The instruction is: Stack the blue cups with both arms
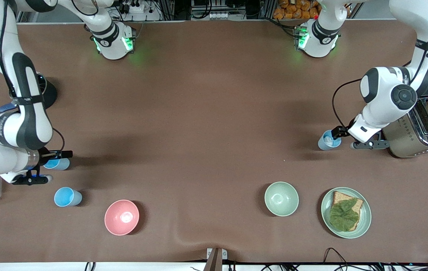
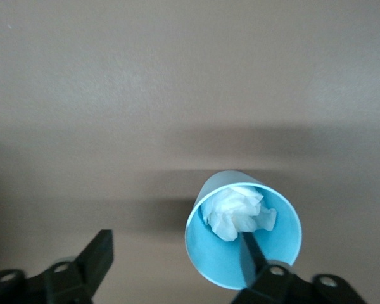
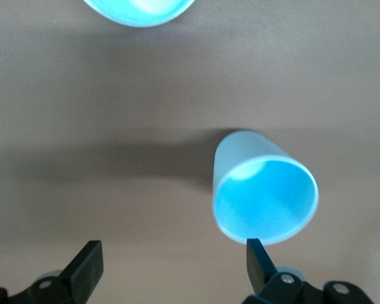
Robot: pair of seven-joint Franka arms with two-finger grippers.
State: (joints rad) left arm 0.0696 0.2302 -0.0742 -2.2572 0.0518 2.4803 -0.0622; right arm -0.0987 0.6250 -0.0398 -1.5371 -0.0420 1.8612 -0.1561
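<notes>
Bread slice (image 1: 345, 213) on plate (image 1: 327, 205), beside bowl (image 1: 281, 198).

3 upright blue cups (image 1: 67, 197), (image 1: 58, 163), (image 1: 328, 140); the last holds crumpled white paper.

The middle of the worktop (image 1: 206, 124) lies bare between the two arms, an open lane from the bases down to the bowls. Toward the left arm's end, the toaster (image 1: 417, 131) stands just beside the left tool (image 1: 343, 137), hemming it in there; the plate (image 1: 345, 212) and green bowl (image 1: 281, 198) sit nearer the camera. Toward the right arm's end, the right tool (image 1: 50, 165) has a blue cup (image 1: 67, 197) and the pink bowl (image 1: 122, 217) nearer the camera.
</notes>
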